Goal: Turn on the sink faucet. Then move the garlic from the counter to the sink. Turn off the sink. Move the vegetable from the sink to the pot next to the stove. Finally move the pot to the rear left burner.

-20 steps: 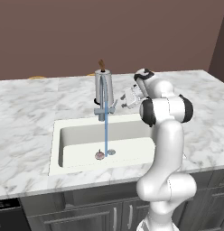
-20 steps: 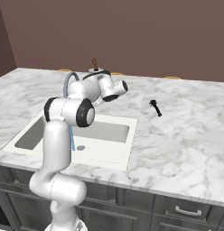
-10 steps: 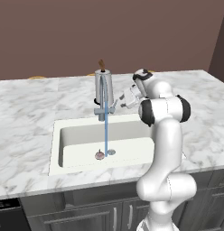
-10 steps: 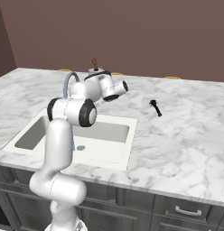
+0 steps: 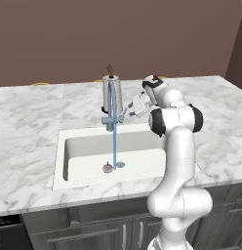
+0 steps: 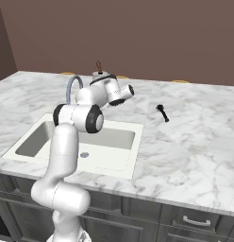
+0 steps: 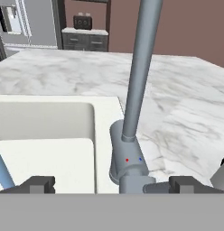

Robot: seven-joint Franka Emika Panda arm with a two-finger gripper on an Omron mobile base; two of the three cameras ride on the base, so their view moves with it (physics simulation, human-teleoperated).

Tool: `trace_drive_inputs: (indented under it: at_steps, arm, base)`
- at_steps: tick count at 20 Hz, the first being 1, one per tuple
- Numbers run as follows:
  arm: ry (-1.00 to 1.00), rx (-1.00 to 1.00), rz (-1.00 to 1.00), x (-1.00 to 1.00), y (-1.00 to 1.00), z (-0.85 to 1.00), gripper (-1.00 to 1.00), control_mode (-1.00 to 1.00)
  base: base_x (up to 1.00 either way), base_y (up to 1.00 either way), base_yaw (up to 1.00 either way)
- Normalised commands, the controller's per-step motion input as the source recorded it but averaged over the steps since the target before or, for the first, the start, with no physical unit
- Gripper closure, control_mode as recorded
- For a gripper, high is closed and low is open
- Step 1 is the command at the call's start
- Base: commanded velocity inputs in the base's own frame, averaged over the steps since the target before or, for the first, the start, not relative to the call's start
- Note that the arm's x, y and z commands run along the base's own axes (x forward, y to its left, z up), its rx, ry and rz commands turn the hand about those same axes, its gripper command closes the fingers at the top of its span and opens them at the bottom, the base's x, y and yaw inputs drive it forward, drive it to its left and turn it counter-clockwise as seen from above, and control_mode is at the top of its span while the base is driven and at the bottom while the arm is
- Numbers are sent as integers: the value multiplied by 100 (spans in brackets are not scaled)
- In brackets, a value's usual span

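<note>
One sink faucet (image 5: pixel 112 102) stands at the rear rim of one sink (image 5: pixel 84 146), at 12 o'clock from the basin's centre in the left base view. One stream of water (image 5: pixel 114 141) falls from the spout straight down to the basin floor. It lands just beside the one round metal drain (image 5: pixel 120 165).

One garlic (image 5: pixel 108 168) lies on the basin floor, touching the foot of the stream, at 9 o'clock from the drain.

One gripper (image 5: pixel 129 111) is positioned at 3 o'clock from the faucet base, just beside it. Its jaws are spread fully and nothing sits between them. In the hand view the two fingertips (image 7: pixel 39 184) rise at the lower edge, one on either side of the faucet base (image 7: pixel 127 162). That base carries one red dot and one blue dot. The faucet stem rises toward 12 o'clock in that view. Whether a fingertip touches the side lever cannot be determined.

The counter (image 6: pixel 194 142) surrounds the sink on all sides. One small dark object (image 6: pixel 162 112) lies on it, at 3 o'clock from the faucet in the right base view, well apart from the sink. One brown-tipped item (image 5: pixel 110 70) shows directly behind the faucet top; its type cannot be determined.
</note>
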Motion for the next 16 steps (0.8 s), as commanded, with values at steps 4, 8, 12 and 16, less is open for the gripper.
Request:
trace_drive_inputs:
  at_steps: [4, 8, 12, 16]
  arm:
    - [0, 0, 2, 18, 0, -5, -100, -100]
    - [0, 0, 2, 16, 0, -5, -100, -100]
    - [0, 0, 1, 5, 0, -4, -100, -100]
    - [0, 0, 0, 0, 3, -4, -100, -100]
  base:
    - [0, 0, 0]
    - [0, 0, 0]
    - [0, 0, 0]
    - [0, 0, 0]
